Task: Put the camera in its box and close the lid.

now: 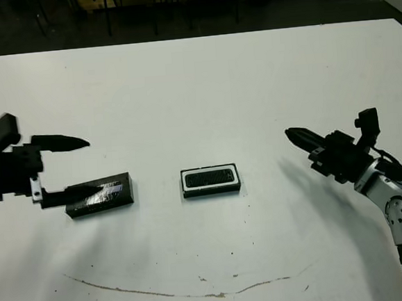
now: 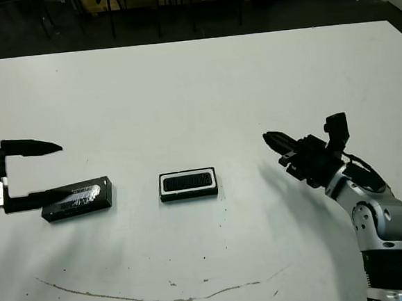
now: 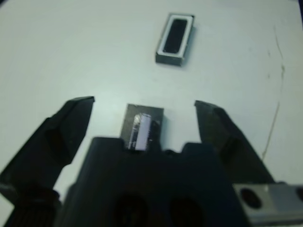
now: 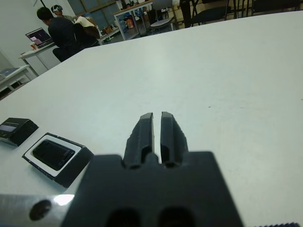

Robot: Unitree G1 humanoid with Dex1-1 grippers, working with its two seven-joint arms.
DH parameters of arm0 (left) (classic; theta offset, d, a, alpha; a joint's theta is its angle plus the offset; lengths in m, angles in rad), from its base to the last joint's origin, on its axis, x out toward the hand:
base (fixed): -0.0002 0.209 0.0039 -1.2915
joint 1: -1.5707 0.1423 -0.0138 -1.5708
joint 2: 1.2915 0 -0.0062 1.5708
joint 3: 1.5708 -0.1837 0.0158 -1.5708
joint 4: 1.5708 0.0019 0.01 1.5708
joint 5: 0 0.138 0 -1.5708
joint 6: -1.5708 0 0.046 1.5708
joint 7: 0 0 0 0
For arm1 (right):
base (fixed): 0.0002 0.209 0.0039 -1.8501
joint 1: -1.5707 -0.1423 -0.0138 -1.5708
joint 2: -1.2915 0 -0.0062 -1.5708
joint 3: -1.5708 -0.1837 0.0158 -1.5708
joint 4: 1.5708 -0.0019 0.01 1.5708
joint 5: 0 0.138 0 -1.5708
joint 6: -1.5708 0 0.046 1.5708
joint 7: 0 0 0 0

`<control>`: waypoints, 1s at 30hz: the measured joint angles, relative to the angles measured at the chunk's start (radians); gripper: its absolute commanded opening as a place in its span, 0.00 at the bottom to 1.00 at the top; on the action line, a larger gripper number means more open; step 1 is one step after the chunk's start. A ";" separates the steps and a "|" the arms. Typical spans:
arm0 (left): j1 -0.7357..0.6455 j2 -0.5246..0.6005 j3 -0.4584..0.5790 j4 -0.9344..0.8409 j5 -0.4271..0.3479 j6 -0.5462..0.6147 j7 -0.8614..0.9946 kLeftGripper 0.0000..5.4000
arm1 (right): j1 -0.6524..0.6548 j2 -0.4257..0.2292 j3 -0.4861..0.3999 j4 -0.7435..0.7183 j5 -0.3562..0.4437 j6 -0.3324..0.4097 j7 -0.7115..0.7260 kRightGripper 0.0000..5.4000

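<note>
A white table (image 1: 203, 87) is filling the view from the robot's head, with a thin brown scuff line (image 1: 177, 292) curving across its near part.

Near the middle, the small shallow rectangular box (image 1: 210, 180), black outside with a white rim, is lying flat. The flat black camera (image 1: 210, 177), with its finely ribbed dark face upward, is sitting inside it, framed by the white rim.

Well to the robot's left of the box, the lid (image 1: 100, 195), a flat black rectangular slab, is lying on the table, apart from the box. A glossy silvery label strip is shining on its top face; any writing on it is too blurred to read.

The left gripper (image 1: 70, 168) is hanging over the lid's outer end with its two black fingers spread wide, one on either side of the slab, pinching nothing.

The right gripper (image 1: 299, 137) is hovering above bare table, well to the right of the box, its two black fingers pressed together and holding nothing.

In the right wrist view, a seated person (image 4: 59, 30) in dark clothing is showing beyond the table.
</note>
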 measured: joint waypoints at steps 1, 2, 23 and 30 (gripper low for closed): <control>-0.010 0.000 -0.015 0.009 0.014 -0.002 -0.007 1.00 | -0.001 0.000 0.000 -0.001 -0.003 0.000 0.000 0.00; -0.020 -0.001 -0.027 0.019 0.026 -0.006 -0.014 1.00 | -0.001 0.000 0.000 -0.001 -0.007 0.000 0.000 0.00; -0.143 -0.070 -0.177 0.275 0.185 -0.087 -0.077 1.00 | 0.015 -0.021 -0.009 -0.080 -0.035 0.054 -0.054 0.00; -0.152 -0.084 -0.187 0.291 0.209 -0.129 -0.091 1.00 | 0.015 -0.021 -0.009 -0.095 -0.038 0.054 -0.066 0.00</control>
